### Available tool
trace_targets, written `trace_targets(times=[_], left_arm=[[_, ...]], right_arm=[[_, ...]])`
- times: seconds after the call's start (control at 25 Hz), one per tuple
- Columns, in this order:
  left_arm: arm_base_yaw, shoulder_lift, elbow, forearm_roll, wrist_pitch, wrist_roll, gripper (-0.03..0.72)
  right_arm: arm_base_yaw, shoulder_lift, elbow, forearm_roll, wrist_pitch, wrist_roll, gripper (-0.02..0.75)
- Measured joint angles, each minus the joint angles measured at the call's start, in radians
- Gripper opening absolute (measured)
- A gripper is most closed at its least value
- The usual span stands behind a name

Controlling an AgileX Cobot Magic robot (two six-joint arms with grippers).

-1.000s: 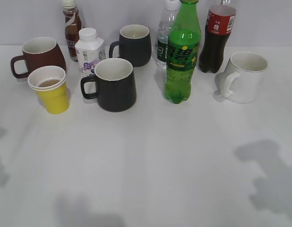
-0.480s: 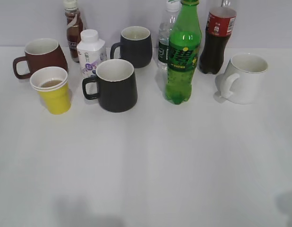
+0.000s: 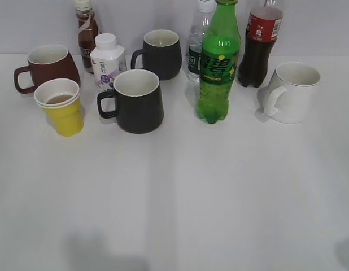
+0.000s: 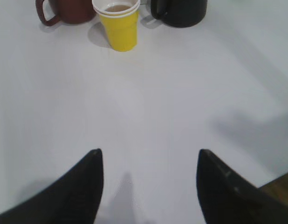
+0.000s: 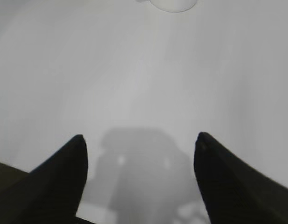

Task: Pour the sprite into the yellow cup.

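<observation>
Sprite [image 3: 218, 62] stands upright mid-back on the white desk [image 3: 180, 197], cap on, untouched; yellow cup [image 3: 62, 107] sits well apart at far left, just in front of the brown-red mug [image 3: 47, 64], apparently nested in a second cup, with some brownish liquid already in it. Neither arm shows in the exterior view. Left gripper [image 4: 146, 179] hangs over bare desk, fingers wide, holding nothing, cup ahead at the top of its wrist view. Right gripper [image 5: 140, 177] likewise wide and empty, only the base of the white mug [image 3: 292, 91] visible at the top edge. Risks, as a guess: cap needs to come off first; the tall bottle is crowded by the clear water bottle [image 3: 197, 42] and cola bottle [image 3: 259, 45], so a sloppy reach could topple neighbours; the black mug [image 3: 136, 100] stands between bottle and cup, easy to clip in transit; the light paper cup may tip or overflow, being part full. Writing: dark label bears green characters plus a yellow spot, not readable; cola label red, small white carton [image 3: 106, 61] has purple print, both illegible.
</observation>
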Motion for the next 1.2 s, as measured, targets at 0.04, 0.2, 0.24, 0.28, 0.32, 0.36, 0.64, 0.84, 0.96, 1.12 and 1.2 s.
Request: trace_targets(times=[0.04, 0.2, 0.24, 0.28, 0.32, 0.36, 0.64, 0.84, 0.96, 1.12, 1.2], left_arm=[[0.000, 0.000, 0.000, 0.001, 0.000, 0.000, 0.477], [0.000, 0.000, 0.000, 0.001, 0.000, 0.000, 0.435], [0.000, 0.001, 0.000, 0.001, 0.000, 0.000, 0.426], [0.000, 0.001, 0.000, 0.001, 0.000, 0.000, 0.417], [0.000, 0.001, 0.000, 0.001, 0.000, 0.000, 0.405], [0.000, 0.001, 0.000, 0.001, 0.000, 0.000, 0.395], [0.136, -0.062, 0.000, 0.003, 0.000, 0.000, 0.321], [0.278, -0.137, 0.000, 0.009, 0.000, 0.001, 0.265], [0.289, -0.139, 0.000, 0.010, 0.000, 0.001, 0.245], [0.275, -0.139, 0.000, 0.012, 0.000, 0.001, 0.240], [0.266, -0.139, 0.000, 0.013, 0.000, 0.001, 0.240]], right_arm=[[0.000, 0.000, 0.000, 0.002, 0.000, -0.001, 0.533], [0.000, 0.000, 0.000, 0.003, 0.000, -0.001, 0.533], [0.000, 0.000, 0.000, 0.004, 0.000, -0.001, 0.533], [0.000, 0.000, 0.000, 0.005, 0.000, -0.002, 0.533], [0.000, 0.000, 0.000, 0.005, -0.001, -0.002, 0.533], [0.000, 0.000, 0.000, 0.006, -0.001, -0.002, 0.533], [-0.173, -0.020, 0.000, 0.017, -0.012, -0.002, 0.533], [-0.373, -0.140, 0.001, 0.018, -0.012, -0.002, 0.533], [-0.407, -0.146, 0.001, 0.021, -0.013, -0.002, 0.533], [-0.410, -0.147, 0.001, 0.028, -0.013, -0.002, 0.533], [-0.410, -0.148, 0.001, 0.030, -0.013, -0.002, 0.533]])
